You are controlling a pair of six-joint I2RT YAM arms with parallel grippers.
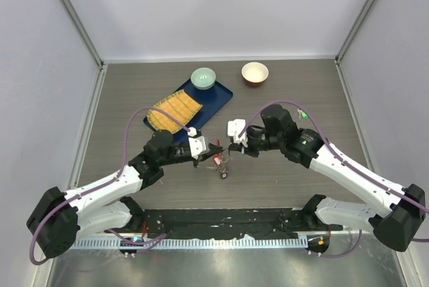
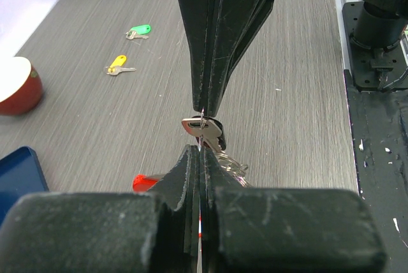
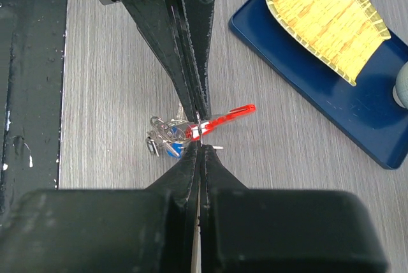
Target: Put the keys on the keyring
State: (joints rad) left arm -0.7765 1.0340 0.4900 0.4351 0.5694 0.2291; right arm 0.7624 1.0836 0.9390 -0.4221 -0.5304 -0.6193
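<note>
The keyring, a silver ring bunch with a red loop and a blue tag, hangs well above the table between both arms. My left gripper is shut on a thin silver ring of it, seen edge-on. A black-headed key sits right at those fingertips. From the opposite side my right gripper is shut on a thin ring of the same bunch. The green key and yellow key lie loose on the table, the green one in sight beside the right arm in the top view, the yellow one hidden under it.
A blue tray at the back holds a yellow woven mat and a green bowl. A red bowl stands to its right. The arms' black base plate runs along the near edge.
</note>
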